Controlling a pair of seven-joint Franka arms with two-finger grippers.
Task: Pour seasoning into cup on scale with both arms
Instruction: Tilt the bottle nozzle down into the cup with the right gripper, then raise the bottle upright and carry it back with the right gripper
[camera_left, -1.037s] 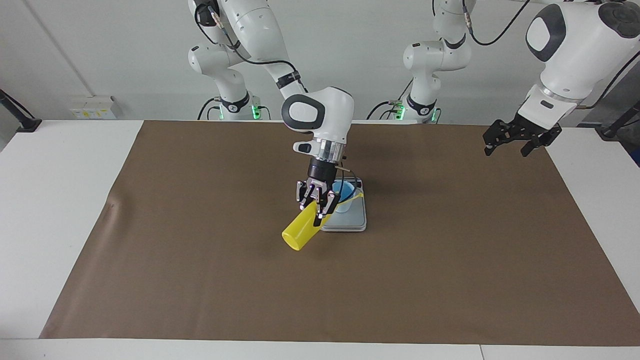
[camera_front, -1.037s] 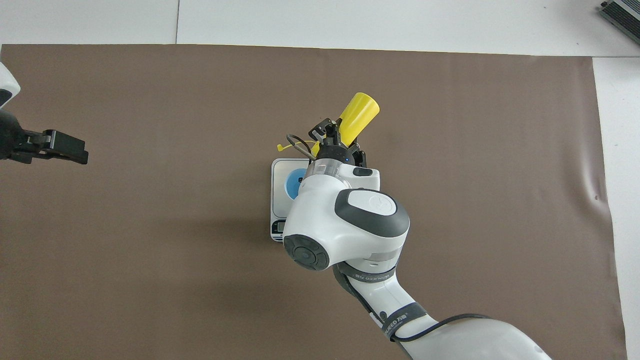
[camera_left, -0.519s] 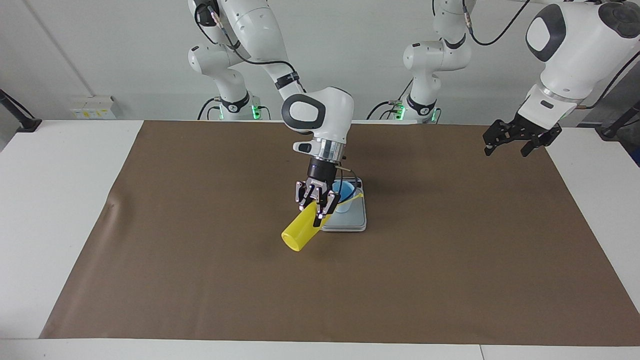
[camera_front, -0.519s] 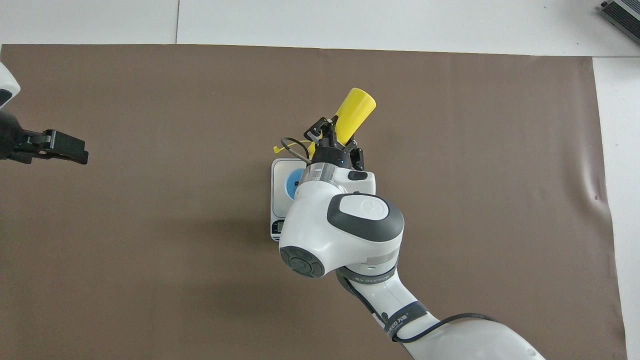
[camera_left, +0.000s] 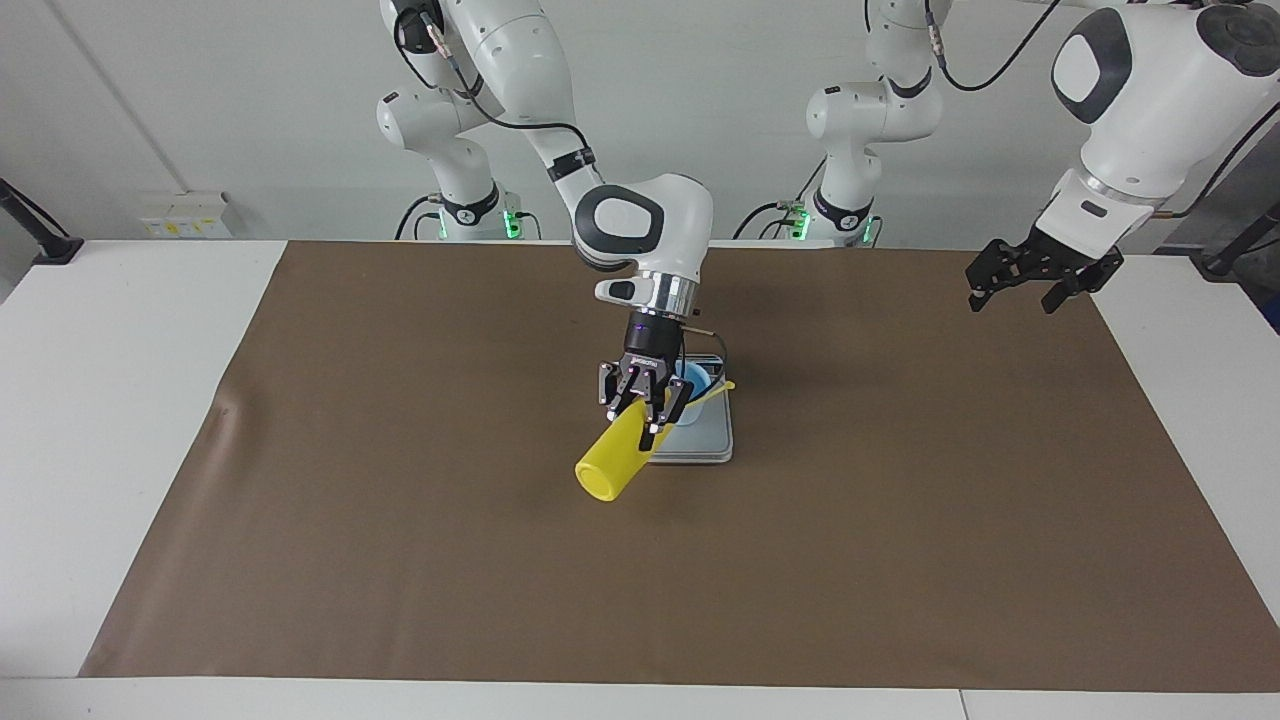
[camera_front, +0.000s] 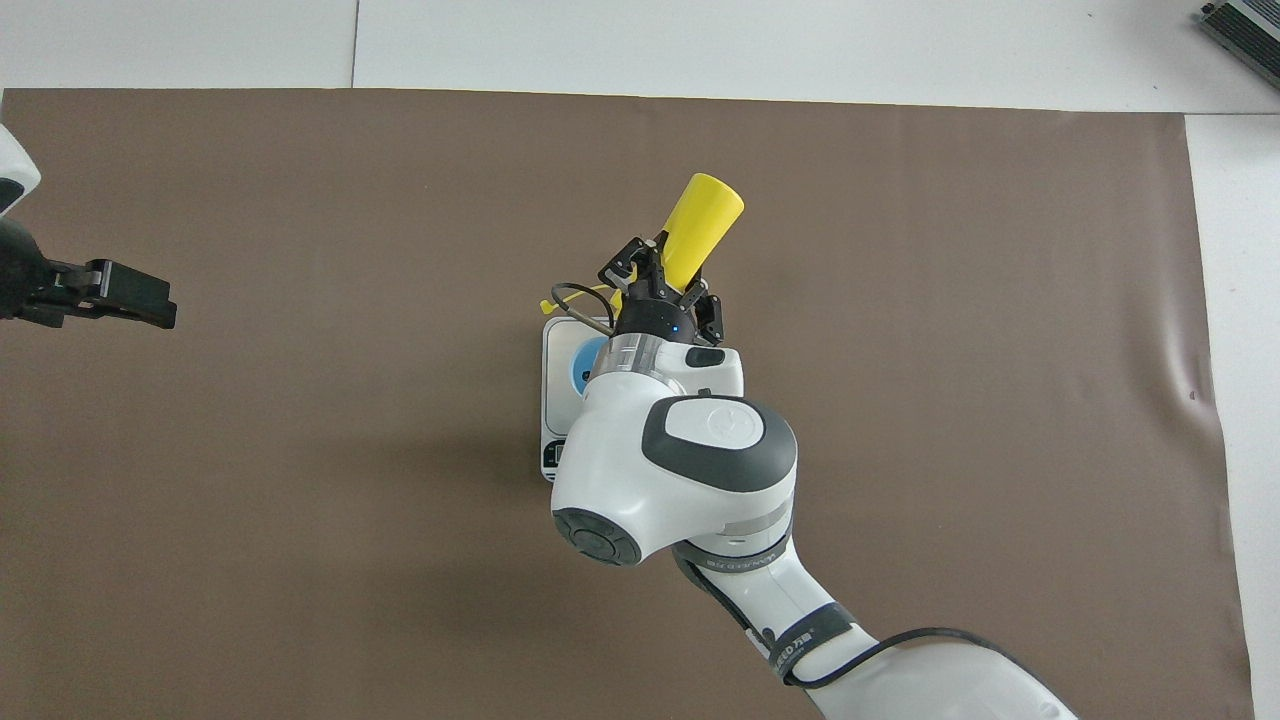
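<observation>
My right gripper (camera_left: 643, 412) is shut on the yellow seasoning bottle (camera_left: 612, 465) and holds it tilted in the air, base up and pointing away from the robots, nozzle end down over the light blue cup (camera_left: 700, 380). The cup stands on the silver-grey scale (camera_left: 708, 442). In the overhead view the bottle (camera_front: 702, 222) sticks out from the gripper (camera_front: 665, 285); my arm covers most of the cup (camera_front: 583, 368) and the scale (camera_front: 555, 345). The nozzle tip is hidden; the tethered cap (camera_front: 546, 305) dangles beside the scale. My left gripper (camera_left: 1040, 278) is open and empty, waiting over the mat's edge.
A brown mat (camera_left: 400, 560) covers most of the white table (camera_left: 110, 400). A grey device (camera_front: 1245, 25) lies at the table's corner farthest from the robots, at the right arm's end. The left gripper (camera_front: 120, 295) hovers well away from the scale.
My right wrist has turned and shifted slightly toward the left arm's end, swinging the bottle's raised base a little with it. The left arm has not moved.
</observation>
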